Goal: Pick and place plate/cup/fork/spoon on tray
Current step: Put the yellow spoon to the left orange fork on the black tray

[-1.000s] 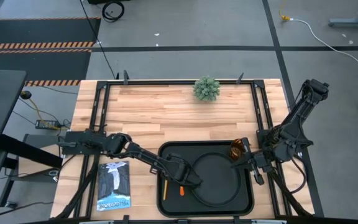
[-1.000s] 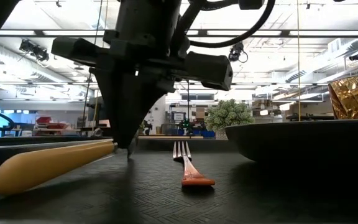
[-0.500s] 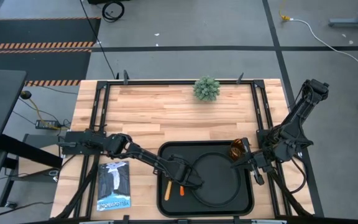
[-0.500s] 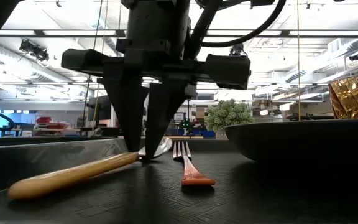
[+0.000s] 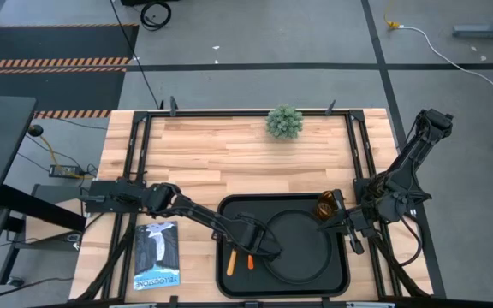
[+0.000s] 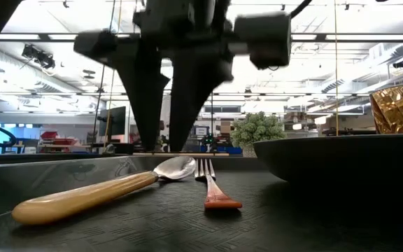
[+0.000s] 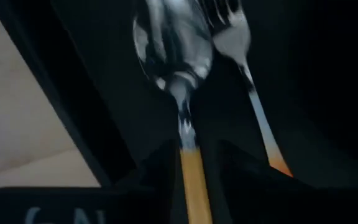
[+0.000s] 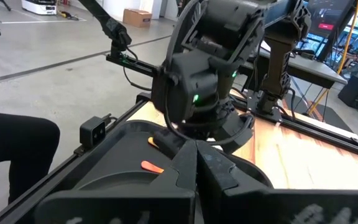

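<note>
At the lower middle of the high view, the left gripper [image 5: 248, 246] hangs over the tray [image 5: 341, 278], its fingers parted and holding nothing, just above the spoon [image 6: 93, 194] lying flat beside the fork [image 6: 209, 183]. With plate [image 5: 302, 248] and cup [image 5: 326, 207] also on the tray, the placing looks finished; the next move calls for a clean lift clear. The right gripper [image 5: 336, 219] waits by the cup, fingers seemingly together.

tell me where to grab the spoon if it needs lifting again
Grip the spoon across its tan handle, coming straight down from above. It lies flat on the tray, and the fork crowds its bowl while the handle has free space either side.
</note>
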You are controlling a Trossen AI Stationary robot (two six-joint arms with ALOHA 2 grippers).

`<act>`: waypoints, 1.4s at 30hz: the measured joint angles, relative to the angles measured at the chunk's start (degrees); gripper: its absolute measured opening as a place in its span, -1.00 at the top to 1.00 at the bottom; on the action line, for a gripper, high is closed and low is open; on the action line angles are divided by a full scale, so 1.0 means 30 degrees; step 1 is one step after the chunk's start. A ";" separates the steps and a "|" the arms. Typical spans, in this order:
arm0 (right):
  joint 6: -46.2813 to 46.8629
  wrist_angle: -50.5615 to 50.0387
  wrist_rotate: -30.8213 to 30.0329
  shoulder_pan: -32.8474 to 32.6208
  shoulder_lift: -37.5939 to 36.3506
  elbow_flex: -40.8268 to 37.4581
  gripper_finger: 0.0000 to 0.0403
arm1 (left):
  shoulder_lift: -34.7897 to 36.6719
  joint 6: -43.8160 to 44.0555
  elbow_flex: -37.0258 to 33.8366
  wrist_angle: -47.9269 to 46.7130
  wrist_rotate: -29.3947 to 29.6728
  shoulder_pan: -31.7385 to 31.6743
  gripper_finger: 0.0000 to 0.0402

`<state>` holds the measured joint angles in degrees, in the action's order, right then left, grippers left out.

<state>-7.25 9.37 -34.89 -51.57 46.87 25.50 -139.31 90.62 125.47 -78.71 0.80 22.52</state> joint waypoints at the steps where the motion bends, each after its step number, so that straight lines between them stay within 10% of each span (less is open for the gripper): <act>1: 0.0000 0.0007 0.0000 0.0000 0.0000 -0.0007 0.97 | 0.0005 -0.0530 0.0205 -0.0062 -0.0393 -0.0002 0.39; 17: 0.0066 0.0000 0.0014 0.0002 0.0000 -0.0007 0.97 | -0.0229 -1.0608 -0.0412 0.1272 -0.1362 0.1466 0.39; 42: 0.0066 0.0080 0.0028 0.0007 0.0000 -0.0003 0.97 | -0.0393 -0.7000 0.0757 0.1514 -0.1070 0.0980 0.52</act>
<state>-7.05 9.61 -34.81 -51.55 46.87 25.49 -140.49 69.61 127.74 -74.17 -2.42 25.45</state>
